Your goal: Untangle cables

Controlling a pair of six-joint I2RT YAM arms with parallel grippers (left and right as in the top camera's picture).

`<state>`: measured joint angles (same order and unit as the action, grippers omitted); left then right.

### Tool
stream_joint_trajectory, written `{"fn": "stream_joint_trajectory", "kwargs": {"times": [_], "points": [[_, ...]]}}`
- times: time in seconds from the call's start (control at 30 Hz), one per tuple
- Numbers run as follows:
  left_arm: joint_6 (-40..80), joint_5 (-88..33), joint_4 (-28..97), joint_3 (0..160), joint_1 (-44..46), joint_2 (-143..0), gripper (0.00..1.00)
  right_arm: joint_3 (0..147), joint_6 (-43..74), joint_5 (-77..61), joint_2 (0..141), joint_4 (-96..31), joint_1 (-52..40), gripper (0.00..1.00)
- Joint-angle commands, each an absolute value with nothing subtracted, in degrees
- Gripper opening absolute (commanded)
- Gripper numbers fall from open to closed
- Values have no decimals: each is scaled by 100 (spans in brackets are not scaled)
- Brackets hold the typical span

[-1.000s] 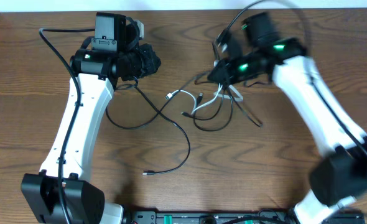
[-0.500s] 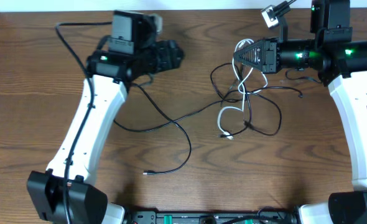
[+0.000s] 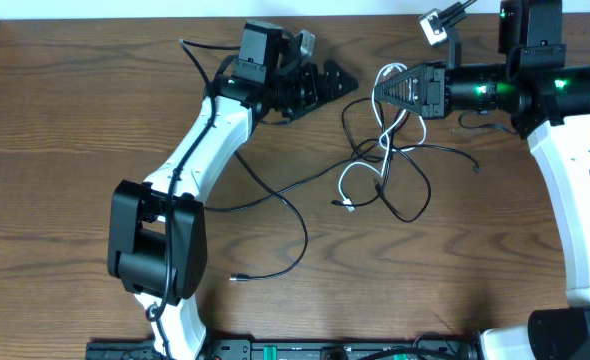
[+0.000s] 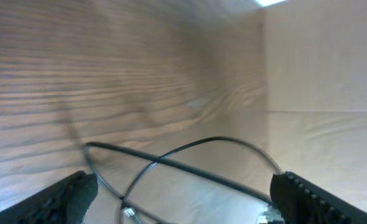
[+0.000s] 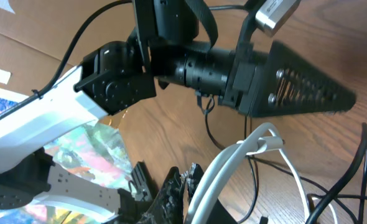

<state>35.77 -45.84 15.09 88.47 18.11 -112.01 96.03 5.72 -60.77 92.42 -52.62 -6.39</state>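
My right gripper (image 3: 382,88) is shut on the white cable (image 3: 365,165) at the back right and holds it up. The cord hangs in loops down to its plug (image 3: 349,206). Thin black cables (image 3: 407,175) are tangled through it and hang below. In the right wrist view the white cable (image 5: 233,163) runs doubled past my shut right gripper (image 5: 186,186). My left gripper (image 3: 340,80) stands open just left of the tangle, holding nothing. Between its fingers in the left wrist view (image 4: 183,205) crossing black cables (image 4: 190,167) hang above the wood. One long black cable (image 3: 300,225) trails to a plug (image 3: 234,278).
The left arm (image 3: 200,150) stretches diagonally from its base (image 3: 155,250) over the table's left half. The right arm (image 3: 575,190) runs along the right edge. A white wall borders the table's far edge (image 3: 125,10). A black equipment strip (image 3: 325,350) lines the front edge.
The left gripper has opened wide and swung right toward the right gripper. The right gripper lifted the tangle to the back right, then held still; the hanging loops shifted slightly left.
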Motion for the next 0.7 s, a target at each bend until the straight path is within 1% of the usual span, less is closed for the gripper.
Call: {"fn": "stream_joint_trajectory", "kwargs": {"times": [0.0, 0.07, 0.33, 0.47, 0.5, 0.67], "points": [[4807, -5124, 1026, 8871, 1813, -11266, 96, 9642, 617, -6029, 9225, -5286, -637, 1], [5151, -5245, 838, 8871, 1857, -11268, 96, 9642, 615, -5937, 9225, -5319, -642, 1], [5959, -5223, 843, 8871, 2237, -11275, 95, 9642, 615, -5732, 9225, -5374, -648, 1], [5992, -4991, 845, 8871, 2434, -11284, 94, 9642, 613, -5732, 9225, -5452, -648, 1], [5994, -4967, 843, 8871, 2484, -11284, 91, 9642, 611, -5730, 9225, -5476, -648, 1], [6012, -4683, 843, 8871, 2746, -11303, 88, 9642, 545, -5730, 9225, -5577, -648, 1]]}}
